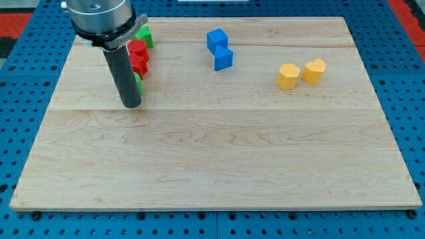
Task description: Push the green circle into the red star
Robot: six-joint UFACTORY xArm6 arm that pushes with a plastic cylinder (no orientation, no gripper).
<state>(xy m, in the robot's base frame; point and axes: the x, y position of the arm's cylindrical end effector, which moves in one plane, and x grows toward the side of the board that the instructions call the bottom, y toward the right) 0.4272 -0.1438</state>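
Pale wooden board (212, 166), my tip (131, 105) beside green circle (137, 83), red star (138, 56) above, no gripper fitted.

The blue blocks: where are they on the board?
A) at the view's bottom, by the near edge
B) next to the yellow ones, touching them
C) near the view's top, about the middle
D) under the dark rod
C: the two blue blocks sit together near the view's top, apart from the yellow blocks to their right and from my tip at the left.
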